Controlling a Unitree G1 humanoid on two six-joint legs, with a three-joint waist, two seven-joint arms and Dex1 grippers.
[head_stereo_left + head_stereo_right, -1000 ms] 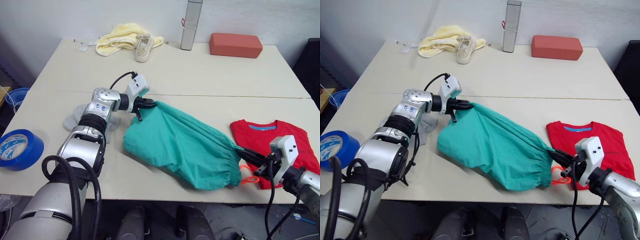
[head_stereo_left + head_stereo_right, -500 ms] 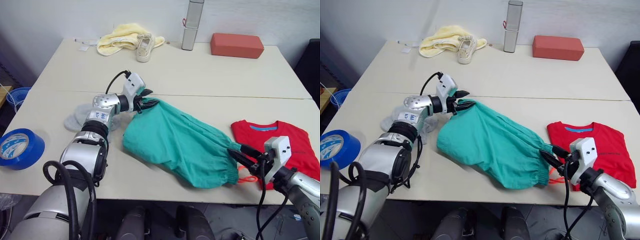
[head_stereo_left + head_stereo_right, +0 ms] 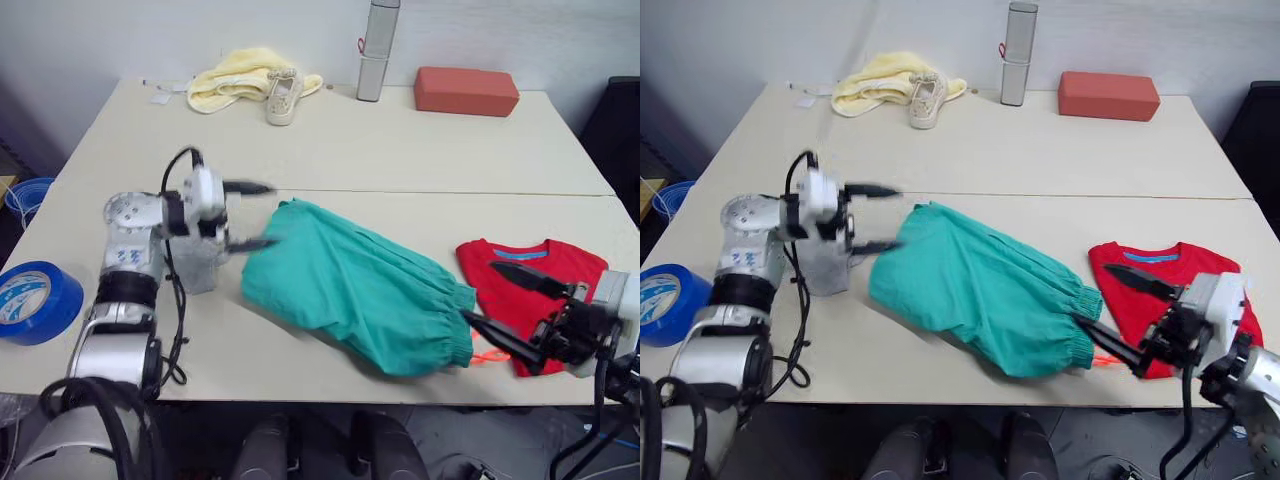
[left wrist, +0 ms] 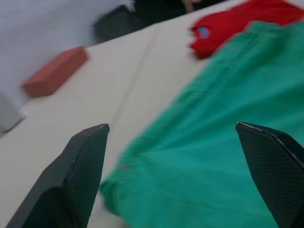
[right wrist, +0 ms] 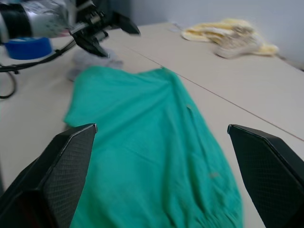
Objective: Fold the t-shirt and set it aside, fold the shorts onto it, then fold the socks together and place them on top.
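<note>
**Both grippers open, shorts loose mid-table**

One pair of teal shorts (image 3: 360, 295) lay bunched diagonally across the front half of the table (image 3: 420, 160), gathered waistband toward the front edge. One red t-shirt (image 3: 525, 290) lay folded at the front right, just beside the waistband; whether they touched was unclear. Grey socks (image 3: 195, 265) lay left of the shorts, partly behind the left arm; count not readable.

Left gripper (image 3: 248, 215) hovered just off the shorts' far-left corner, fingers spread wide, holding nothing. Right gripper (image 3: 505, 305) sat near the waistband over the t-shirt's edge, fingers also spread, empty.

Back edge: one yellow cloth (image 3: 235, 80), one beige shoe (image 3: 280, 95), one clear plastic container, one red-brown block (image 3: 465, 90). One blue tape roll (image 3: 35, 300) at the front-left edge. Open tabletop ran across the middle band behind the shorts.
</note>
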